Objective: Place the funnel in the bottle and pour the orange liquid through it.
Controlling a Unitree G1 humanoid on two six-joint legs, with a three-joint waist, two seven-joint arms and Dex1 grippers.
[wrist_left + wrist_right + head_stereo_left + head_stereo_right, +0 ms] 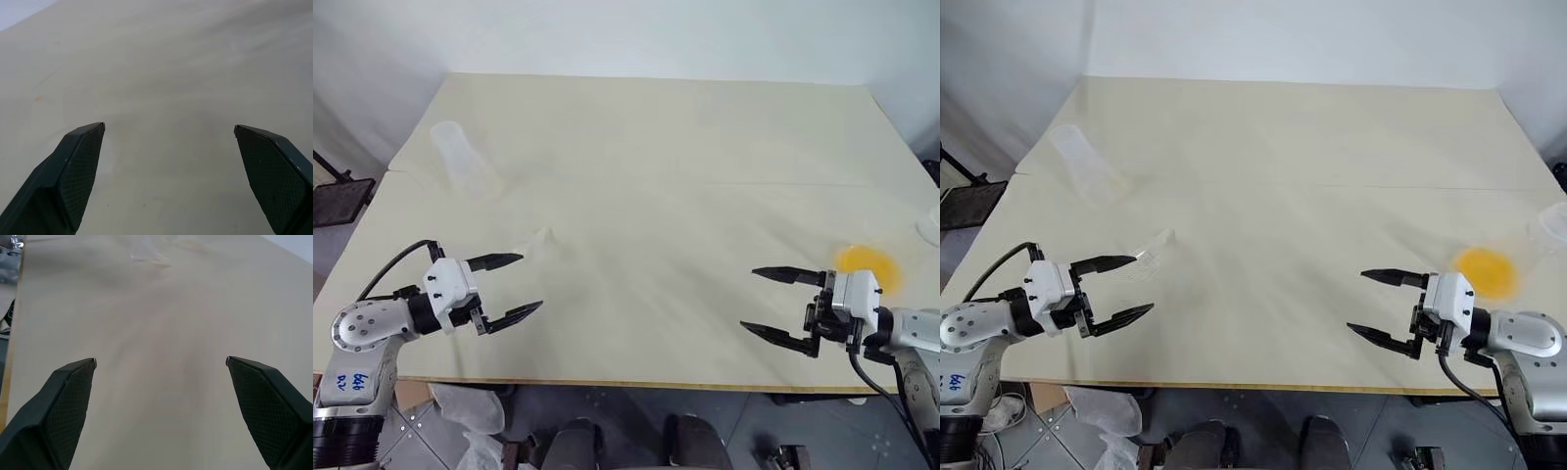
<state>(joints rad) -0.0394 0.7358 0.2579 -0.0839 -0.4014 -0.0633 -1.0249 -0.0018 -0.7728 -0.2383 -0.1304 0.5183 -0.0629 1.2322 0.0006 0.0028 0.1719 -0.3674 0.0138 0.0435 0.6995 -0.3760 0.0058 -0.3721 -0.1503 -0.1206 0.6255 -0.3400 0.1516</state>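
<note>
While both our arms hover low over the near edge of the pale cream table [636, 196], the left gripper [509, 284] and the right gripper [766, 302] stand wide apart in the jaws, holding nothing. Just beyond the left gripper lies the small, clear plastic funnel [1153, 247], light and slick; we judge its flared rim the surest hold, pinched gently. Further off, near the left edge, sits the frosted cone-shaped bottle [460, 157], likely easy to tip. Behind our right gripper, the bright orange liquid [1485, 270] sits in a clear vessel we cannot make out; it would spill if tilted early.
</note>
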